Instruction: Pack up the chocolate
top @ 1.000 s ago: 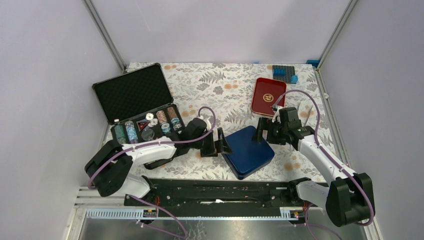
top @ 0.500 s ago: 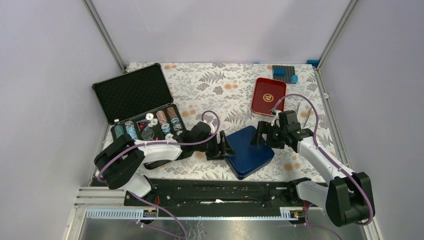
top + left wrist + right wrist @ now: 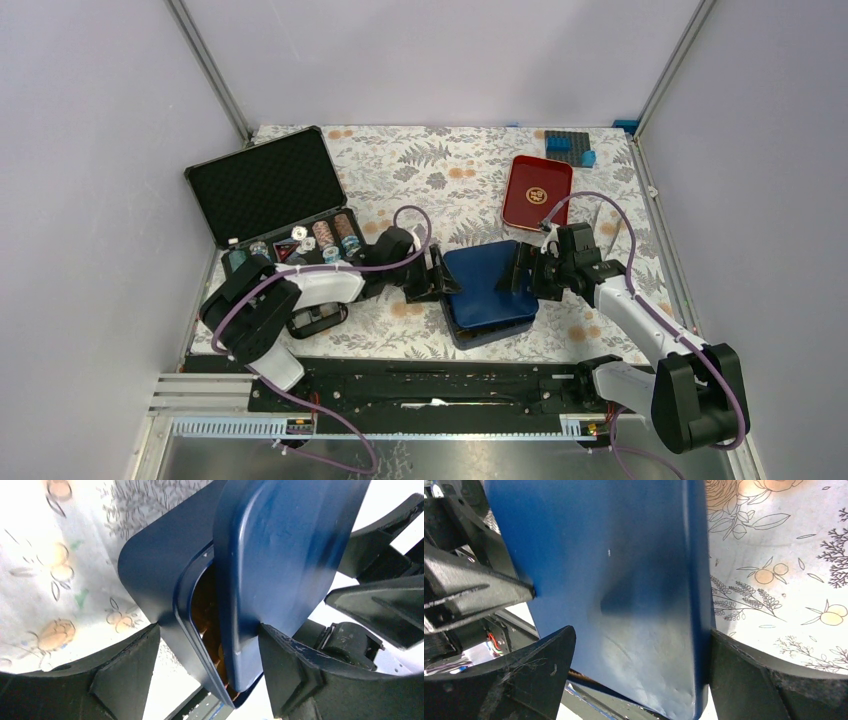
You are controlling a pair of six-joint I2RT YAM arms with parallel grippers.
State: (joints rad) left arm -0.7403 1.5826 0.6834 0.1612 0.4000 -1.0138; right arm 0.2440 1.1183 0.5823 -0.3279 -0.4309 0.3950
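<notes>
where the two arms meet near the middle of the table, a blue box (image 3: pixel 487 300) lies on the flowered cloth (image 3: pixel 450 170), its lid (image 3: pixel 280 555) tilted up off the base (image 3: pixel 150 565) on the left arm's side. left gripper (image 3: pixel 208 627): fingers spread wide, one against the base's outer wall, the other against the lid's edge; cannot tell whether they clamp. right gripper (image 3: pixel 642 630): fingers wide, the lid's other end between them, one finger beside its rim; grip cannot be told. chocolate: not made out; only a brown inside shows through the gap under the lid. red tray (image 3: pixel 538 180) beyond the box, apart from it. open black case (image 3: pixel 270 190) with poker chips (image 3: pixel 325 235) at far left.
</notes>
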